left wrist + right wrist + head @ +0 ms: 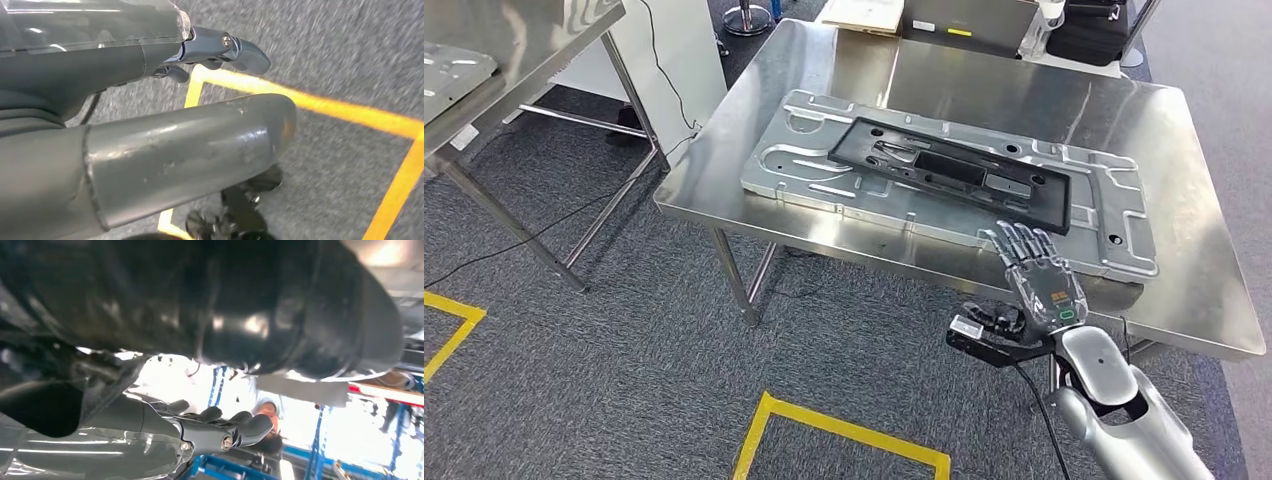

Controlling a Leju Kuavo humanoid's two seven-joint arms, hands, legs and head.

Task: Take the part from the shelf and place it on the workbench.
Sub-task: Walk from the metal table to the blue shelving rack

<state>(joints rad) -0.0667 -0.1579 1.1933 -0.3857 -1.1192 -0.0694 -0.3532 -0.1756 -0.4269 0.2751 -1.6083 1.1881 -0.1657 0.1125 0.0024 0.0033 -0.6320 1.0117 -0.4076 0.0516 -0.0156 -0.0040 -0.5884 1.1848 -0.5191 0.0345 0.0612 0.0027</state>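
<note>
Black part lengthwise along metal panel

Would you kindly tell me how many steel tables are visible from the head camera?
2. One table stands at centre right, bearing the metal panel and black part; another table is at the upper left, partly cut off.

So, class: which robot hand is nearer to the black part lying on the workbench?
The right robot hand. It is raised at the workbench's near edge, fingertips just short of the black part. The left robot hand hangs over the grey carpet and yellow floor tape.
</note>
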